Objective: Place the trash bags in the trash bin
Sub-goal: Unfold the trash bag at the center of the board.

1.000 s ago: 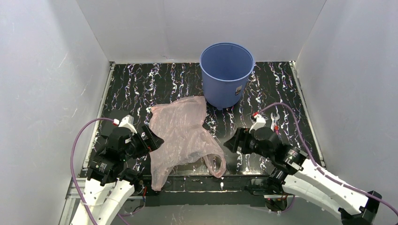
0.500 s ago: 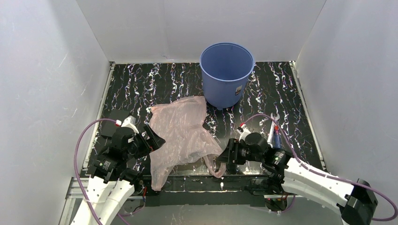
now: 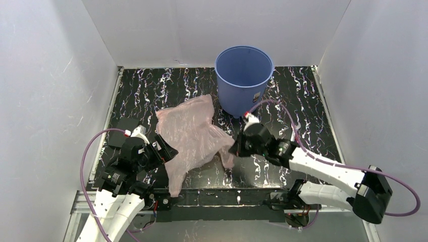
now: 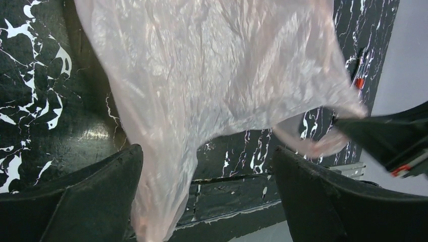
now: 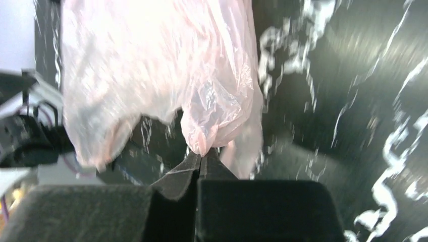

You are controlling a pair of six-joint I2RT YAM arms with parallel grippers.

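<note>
A thin pale-pink trash bag (image 3: 189,133) lies crumpled across the black marbled table, its near corner hanging over the front edge. My right gripper (image 3: 233,150) is shut on the bag's right-hand part, and the film bunches at the pinched fingertips (image 5: 203,157). In the right wrist view the trash bag (image 5: 151,75) spreads away from that pinch. My left gripper (image 3: 169,151) stands open at the bag's left edge; in its wrist view the trash bag (image 4: 212,75) hangs between the wide-apart fingers (image 4: 91,196). The blue trash bin (image 3: 244,80) stands upright at the back, beyond both grippers.
White walls close in the table (image 3: 146,91) on three sides. A dark metal rail (image 3: 227,194) runs along the table's front edge, between the two arm bases. A purple cable (image 3: 282,113) loops from the right arm toward the bin's foot.
The right gripper has moved left and down onto the bag, shut on it and pulled it up and toward the bin; the bag has shifted and bunched. The left arm barely moved.
</note>
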